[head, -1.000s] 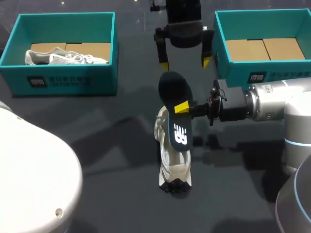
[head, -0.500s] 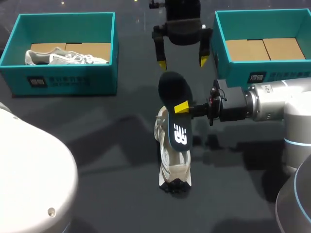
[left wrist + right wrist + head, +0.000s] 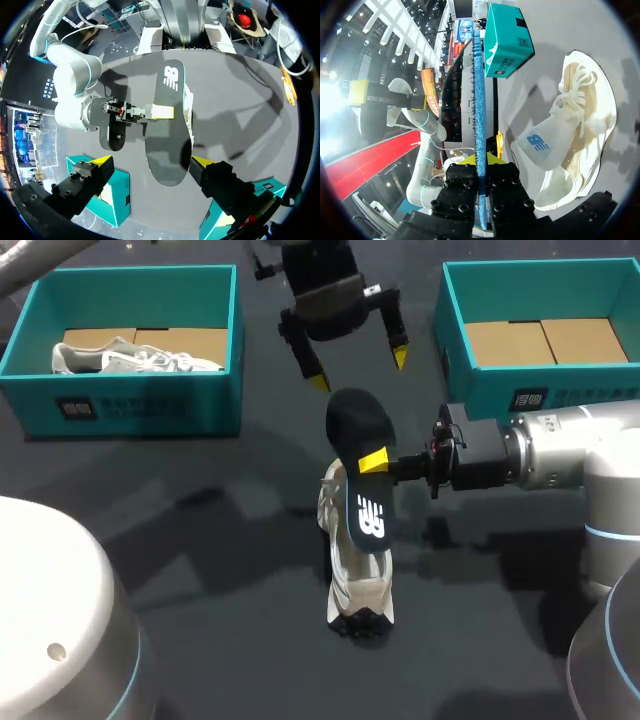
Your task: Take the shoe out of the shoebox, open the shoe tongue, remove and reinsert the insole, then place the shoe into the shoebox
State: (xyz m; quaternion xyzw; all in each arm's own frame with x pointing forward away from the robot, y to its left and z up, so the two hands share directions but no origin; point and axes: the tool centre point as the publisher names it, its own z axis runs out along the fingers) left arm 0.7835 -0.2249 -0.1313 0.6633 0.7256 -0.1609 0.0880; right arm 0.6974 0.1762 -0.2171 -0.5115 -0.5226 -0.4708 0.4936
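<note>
Dark desk (image 3: 220, 540) is carrying the cream sneaker (image 3: 352, 585); above it our right hand (image 3: 375, 462) is pinching the black insole (image 3: 355, 425) mid-edge. We are judging it light, floppy foam, best gripped mid-length. Our left hand (image 3: 360, 370) is hovering wide open, empty

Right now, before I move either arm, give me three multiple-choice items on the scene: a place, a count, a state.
1. Where is the insole relative to the white shoe on the table?
A. inside it
B. held above it by the right gripper
C. flat beside it
2. How many teal shoeboxes are there?
A. two
B. one
C. three
3. The left gripper is:
A. shut on the insole
B. shut on the white shoe
C. open, holding nothing

1 B: the right gripper is shut on the insole over the white shoe.
2 A: a left shoebox and a right shoebox.
3 C: its fingers stand apart, touching nothing.
</note>
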